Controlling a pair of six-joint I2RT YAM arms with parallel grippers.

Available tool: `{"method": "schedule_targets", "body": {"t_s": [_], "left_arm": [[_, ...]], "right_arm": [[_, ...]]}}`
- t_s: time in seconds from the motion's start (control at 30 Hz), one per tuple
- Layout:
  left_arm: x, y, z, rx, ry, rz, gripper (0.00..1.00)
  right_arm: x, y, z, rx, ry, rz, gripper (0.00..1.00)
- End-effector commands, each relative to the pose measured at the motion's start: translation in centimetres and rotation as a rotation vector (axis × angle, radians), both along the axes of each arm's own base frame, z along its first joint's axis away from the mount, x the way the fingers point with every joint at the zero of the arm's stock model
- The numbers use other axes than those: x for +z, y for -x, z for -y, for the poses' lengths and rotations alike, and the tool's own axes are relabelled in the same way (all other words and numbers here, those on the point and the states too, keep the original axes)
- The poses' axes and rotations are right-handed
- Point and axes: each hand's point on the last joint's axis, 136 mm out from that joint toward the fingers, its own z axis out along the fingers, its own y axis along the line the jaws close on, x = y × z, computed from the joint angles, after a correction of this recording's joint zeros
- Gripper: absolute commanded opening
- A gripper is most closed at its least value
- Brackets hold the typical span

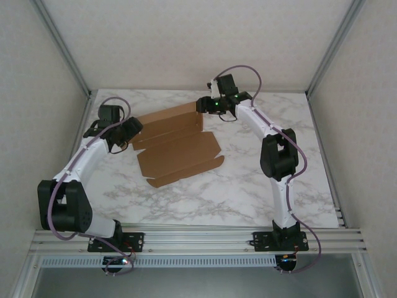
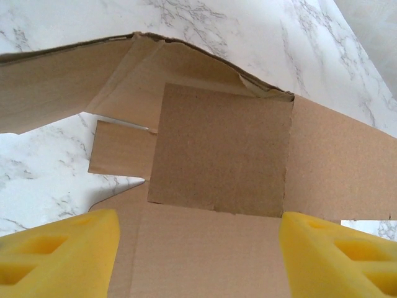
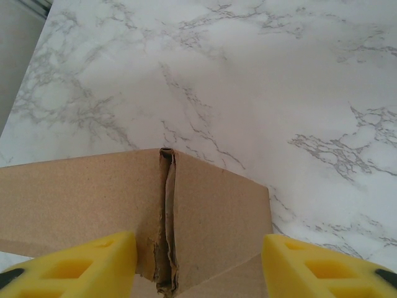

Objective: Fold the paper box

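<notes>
The paper box (image 1: 178,148) lies mostly flat on the marble table, left of centre, its brown flaps spread out. My left gripper (image 1: 129,133) sits at the box's left edge. In the left wrist view its yellow fingers (image 2: 62,251) stand wide apart and open over the cardboard (image 2: 223,149), where a square flap lies folded onto a panel. My right gripper (image 1: 208,107) is at the box's far right corner. In the right wrist view it (image 3: 198,267) is open, and a raised, creased corner of the box (image 3: 211,211) stands between the fingers without touching them.
The marble table (image 1: 260,186) has bare room to the right of and in front of the box. Metal rails (image 1: 198,239) run along the near edge. Enclosure walls with corner posts (image 1: 68,56) close in the left, right and back.
</notes>
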Motion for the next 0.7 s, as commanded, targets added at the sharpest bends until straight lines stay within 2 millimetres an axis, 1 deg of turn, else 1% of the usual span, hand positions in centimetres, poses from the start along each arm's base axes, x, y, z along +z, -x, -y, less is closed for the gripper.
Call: {"method": "schedule_targets", "body": {"t_s": [0.0,0.1,0.23,0.5,0.57,0.67], "left_arm": [[1.2,0.1,-0.5,-0.007,-0.024,0.044,0.68],[0.6,0.3,-0.8,-0.003,-0.041,0.03,0.68],[-0.1,0.4,-0.6,-0.013,-0.033,0.024,0.68],[-0.6,-0.5,-0.2,-0.018,-0.012,0.026,0.64],[-0.1,-0.8,-0.3,-0.019,-0.018,0.031,0.63],[1.8,-0.8,-0.5,-0.011,-0.037,0.071,0.62]], "right_arm": [[-3.4,1.5,0.9,-0.024,0.087,-0.095,0.56],[-3.2,1.5,0.9,-0.025,0.086,-0.091,0.56],[-3.0,1.5,1.0,-0.026,0.086,-0.089,0.57],[-2.9,1.6,0.9,-0.023,0.086,-0.095,0.57],[-2.9,1.7,1.0,-0.022,0.089,-0.096,0.57],[-3.0,1.7,1.1,-0.021,0.097,-0.096,0.57]]}}
